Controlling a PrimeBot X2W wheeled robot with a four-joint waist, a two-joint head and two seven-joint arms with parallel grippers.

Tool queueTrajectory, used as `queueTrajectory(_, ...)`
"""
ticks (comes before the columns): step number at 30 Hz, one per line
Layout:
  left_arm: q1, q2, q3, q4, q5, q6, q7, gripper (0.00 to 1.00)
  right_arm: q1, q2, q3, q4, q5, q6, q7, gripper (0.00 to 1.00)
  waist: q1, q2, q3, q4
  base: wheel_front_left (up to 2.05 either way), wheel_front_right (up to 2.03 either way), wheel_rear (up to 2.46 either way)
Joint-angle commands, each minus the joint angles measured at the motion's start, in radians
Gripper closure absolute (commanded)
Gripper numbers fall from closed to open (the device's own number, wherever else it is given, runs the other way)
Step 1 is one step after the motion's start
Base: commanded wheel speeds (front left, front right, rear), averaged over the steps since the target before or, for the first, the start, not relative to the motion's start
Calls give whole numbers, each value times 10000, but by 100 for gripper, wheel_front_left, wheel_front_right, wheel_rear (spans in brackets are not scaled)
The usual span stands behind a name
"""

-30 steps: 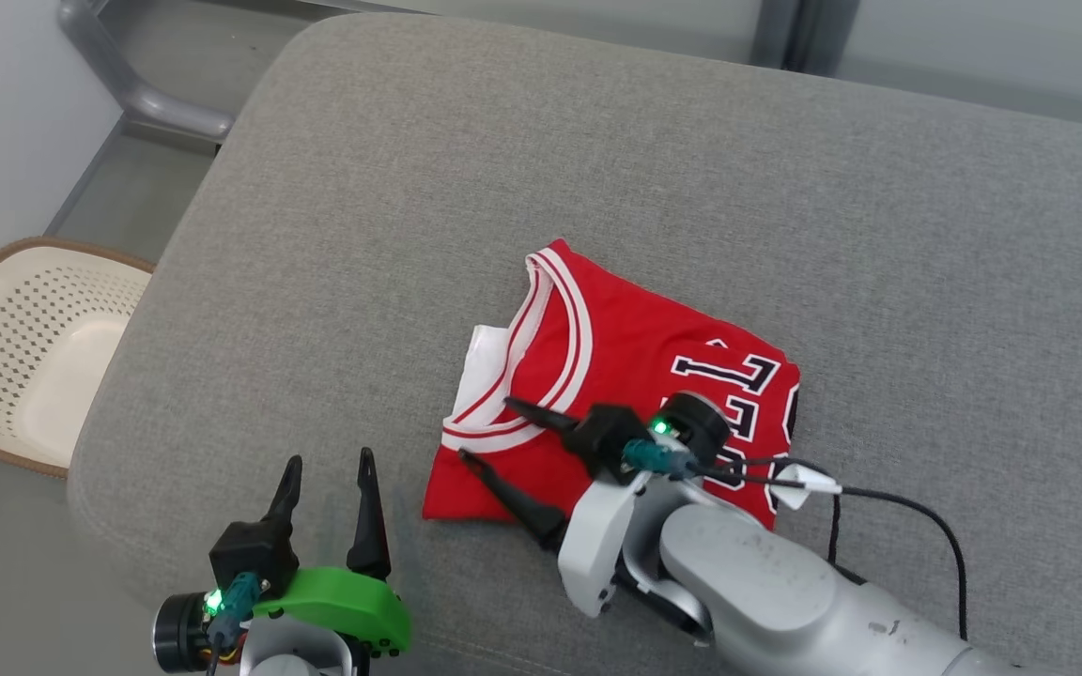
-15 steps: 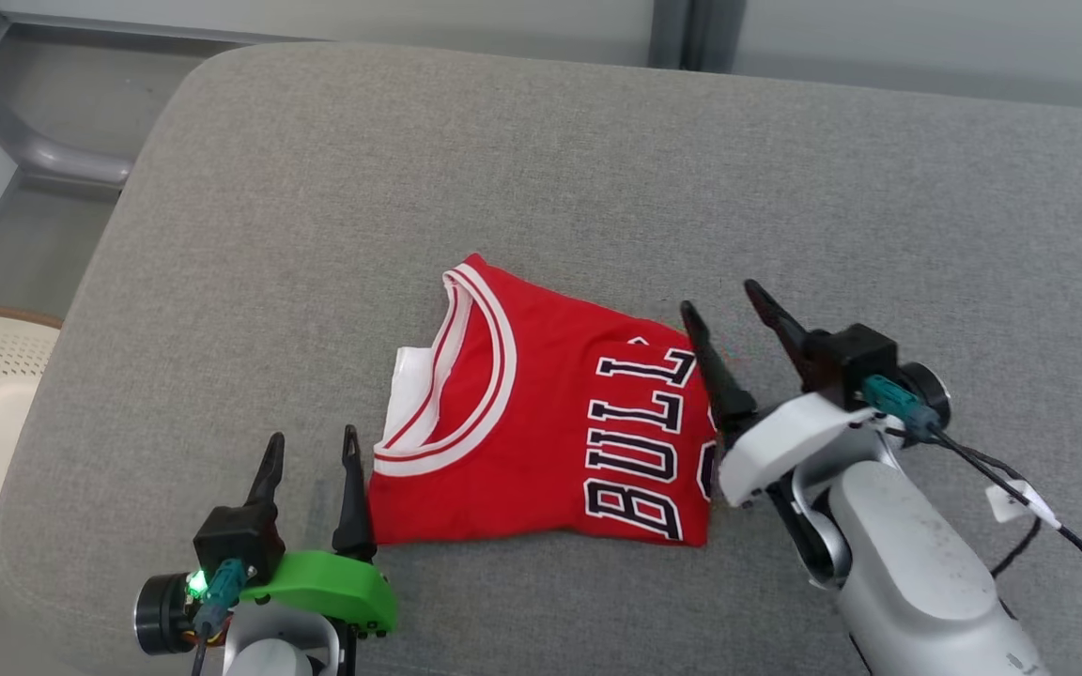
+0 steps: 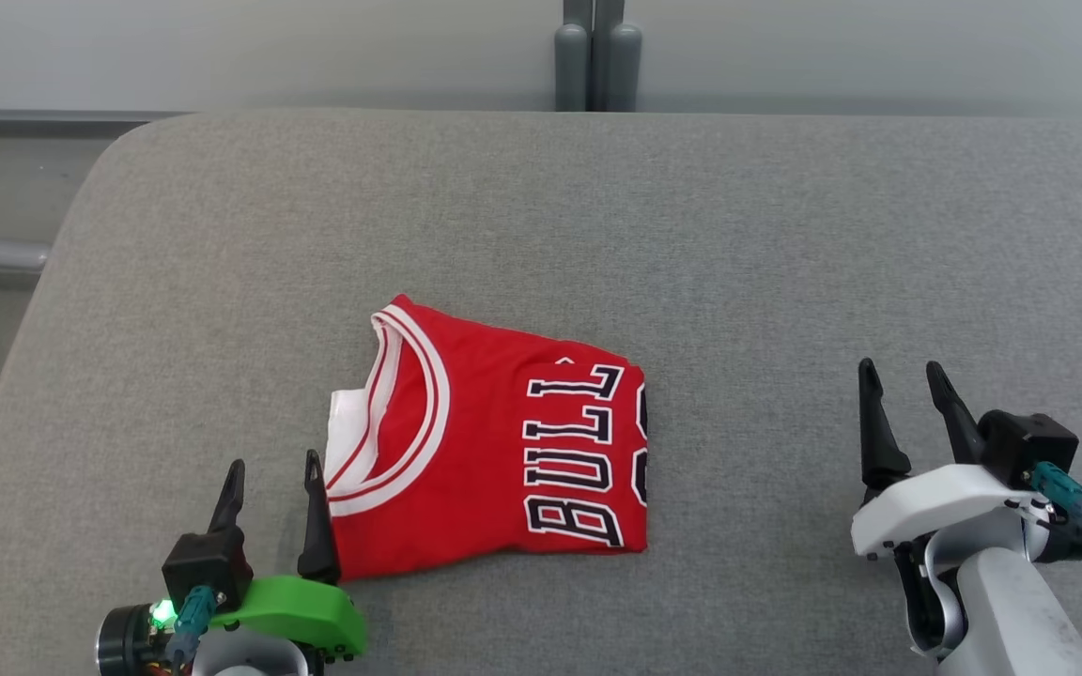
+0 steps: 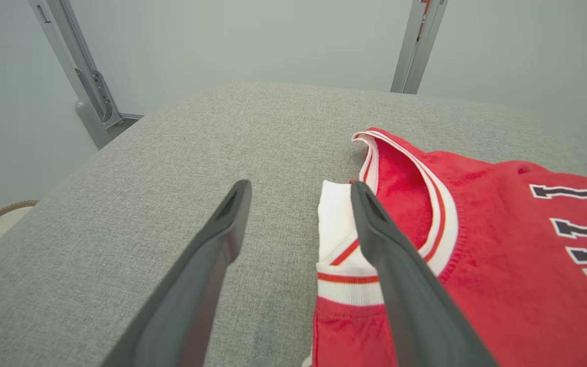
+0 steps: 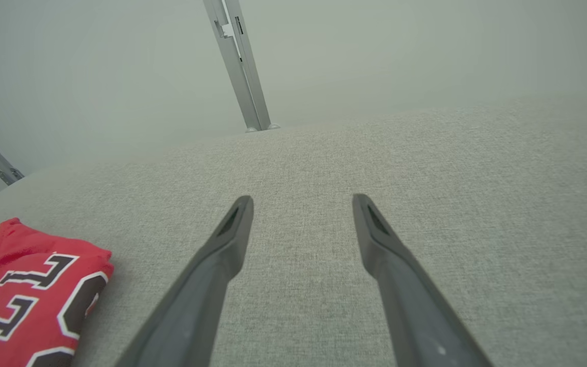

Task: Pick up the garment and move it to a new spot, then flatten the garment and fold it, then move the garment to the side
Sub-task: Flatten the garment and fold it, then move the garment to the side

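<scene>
A folded red garment (image 3: 494, 460) lies flat on a counter (image 3: 597, 235) padded in grey fabric, a little left of centre and towards the near edge in the head view. It is folded into a compact, roughly square block. Its collar, trimmed in red and white stripes, faces the robot's left, and a strip of white sleeve pokes out beside it. Black letters outlined in white run sideways across the right half of the block (the fold cuts the word off).

The left pincer (image 3: 275, 460) sits at the garment's near-left corner with its two dark fingers spread apart and nothing between them. One finger stands over bare grey fabric. The other stands over the white sleeve edge by the collar, and the pictures do not show whether it touches the cloth.

The right pincer (image 3: 901, 366) is well apart from the garment, over bare counter on the robot's right. Its fingers are also spread wide and hold nothing.

Beyond the far edge of the counter, a grey post (image 3: 597, 56) rises against a pale wall.
</scene>
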Motion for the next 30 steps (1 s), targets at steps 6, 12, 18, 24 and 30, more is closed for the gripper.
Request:
queueTrajectory(6, 480, 41, 385, -8, 302, -168, -25, 0, 826, 1, -320, -209, -233, -3, -38, 0, -1, 0, -663, -818, 0, 0, 0)
queueTrajectory(12, 818, 43, 574, -84, 470, -182, -25, 0, 1414, 3, -249, -250, 52, -3, -40, 0, -1, 0, -1000, -1019, 0, 0, 0)
queueTrajectory(18, 948, 41, 551, -203, 573, -162, -25, 0, 1447, 1, 29, -258, 223, -3, -40, 0, -1, 0, -1041, -995, 0, 0, 0)
queueTrajectory(24, 754, 41, 472, -248, 573, -172, -25, 0, 1287, 4, 355, -219, 367, -3, -40, 0, -1, 0, -877, -785, 0, 0, 0)
queueTrajectory(30, 503, 41, 218, -154, 265, -165, -25, 0, 692, -5, 2240, 335, 1138, -3, -37, 0, -1, 0, -510, -328, 0, 0, 0)
